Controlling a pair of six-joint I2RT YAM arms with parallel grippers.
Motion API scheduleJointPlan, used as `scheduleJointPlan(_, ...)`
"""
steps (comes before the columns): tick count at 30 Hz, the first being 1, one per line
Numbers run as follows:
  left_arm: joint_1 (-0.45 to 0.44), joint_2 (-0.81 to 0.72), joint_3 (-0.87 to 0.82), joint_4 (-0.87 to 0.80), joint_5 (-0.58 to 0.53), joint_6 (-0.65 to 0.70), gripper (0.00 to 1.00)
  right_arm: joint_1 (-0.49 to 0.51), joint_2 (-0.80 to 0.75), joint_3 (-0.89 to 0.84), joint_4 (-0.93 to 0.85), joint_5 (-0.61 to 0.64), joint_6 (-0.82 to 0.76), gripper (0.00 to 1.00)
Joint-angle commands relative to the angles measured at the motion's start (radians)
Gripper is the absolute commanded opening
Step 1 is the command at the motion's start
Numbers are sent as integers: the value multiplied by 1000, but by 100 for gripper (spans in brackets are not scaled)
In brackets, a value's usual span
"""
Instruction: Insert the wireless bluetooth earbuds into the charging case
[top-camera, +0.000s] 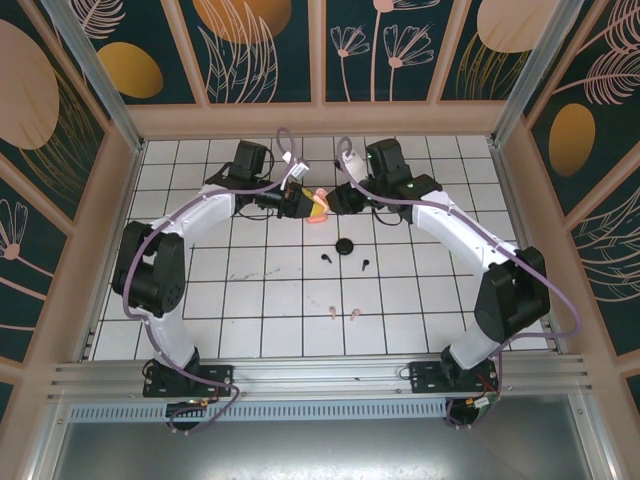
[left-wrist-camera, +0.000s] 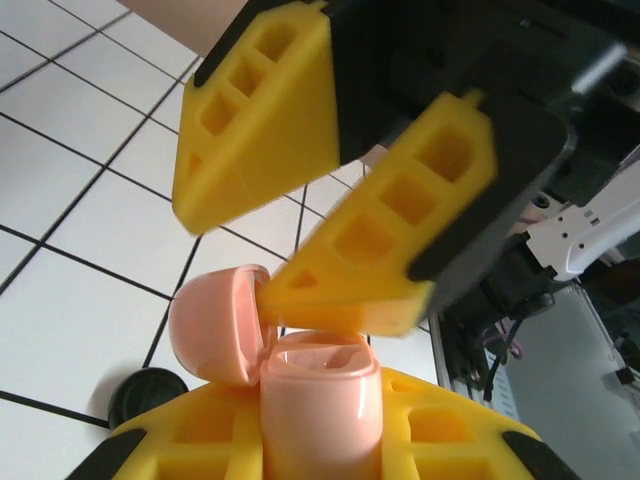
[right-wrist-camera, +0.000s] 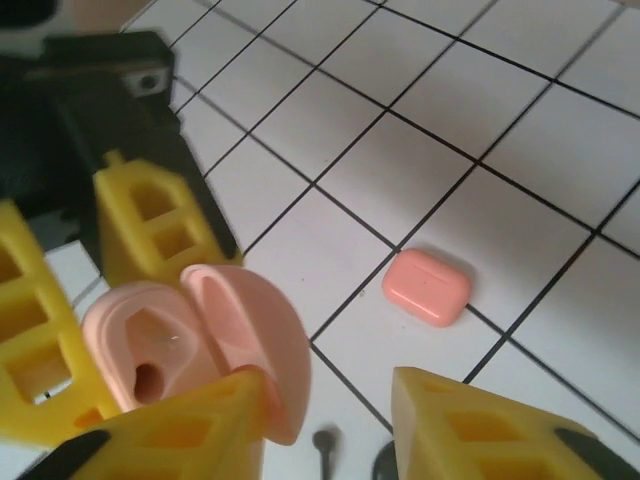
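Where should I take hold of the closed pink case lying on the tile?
Across its short width, by the two long sides, coming straight down from above: the closed pink case lies flat, and its rounded corners would probably slip.

1. I hold the pink charging case up off the surface, clamped between the fingers of my left pincer, at the far middle of the scene.
2. Its lid is swung open on the hinge and sits beside the body. My right wrist view looks into the pale moulded wells inside.
3. Two black earbuds lie on the surface nearer than the case, apart from each other: the left black earbud and the right black earbud.
4. Two pale pink ones lie nearer still, close side by side: the left pink earbud and the right pink earbud.
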Motion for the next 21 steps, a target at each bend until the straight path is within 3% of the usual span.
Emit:
scheduleJointPlan(1,6,-94,-73,281,-58,-120,0,-18,-86,22,-38,-16,84,53)
scheduleJointPlan(7,22,-248,-291,685,-269,-319,0,-31,-204,-62,-131,-28,215,59)
scheduleJointPlan(11,22,-357,-466,950,-493,-412,0,17,-244,-166,-173,74,346,59)
scheduleJointPlan(13,21,-399,-539,1084,-591,-458,0,90,-248,-226,-178,149,423,58)
scheduleJointPlan(21,18,-502,-637,1239,-792,-502,0,311,-197,-361,-209,367,722,56)
